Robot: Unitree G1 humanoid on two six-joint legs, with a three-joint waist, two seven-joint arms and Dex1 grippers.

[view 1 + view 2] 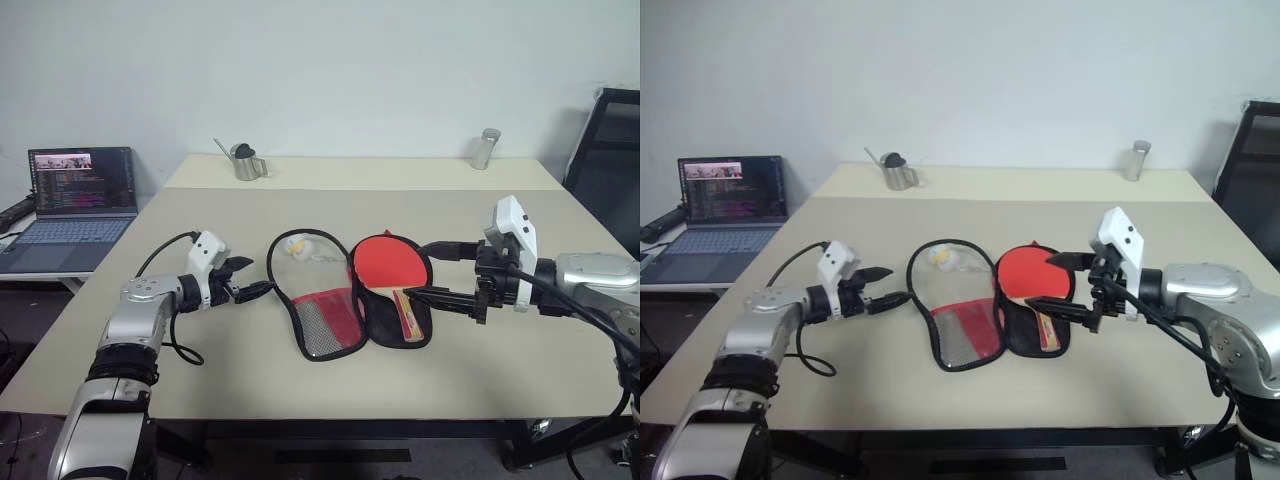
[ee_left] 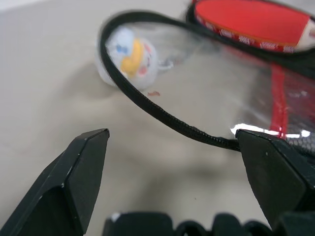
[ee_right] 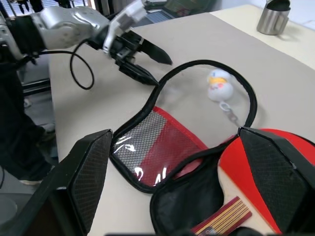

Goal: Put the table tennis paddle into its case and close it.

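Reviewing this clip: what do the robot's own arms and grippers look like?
Both arms are silver-grey metal with black ribbed joint bands and loose black cables. Each wrist carries a white block-shaped housing. The left gripper and right gripper each have two black, tapering, pointed fingers; the right fingers show a fine cross-hatch texture.

We read setting as office or lab workroom. Plain white wall [image 1: 330, 70], no decoration. Large beige work table [image 1: 250, 360]. Open laptop [image 1: 75, 205] on low side desk, code on screen. Black office chair [image 1: 610, 160] at room edge. Steel mug [image 1: 246, 162] and metal canister [image 1: 485, 148] at table's far edge.
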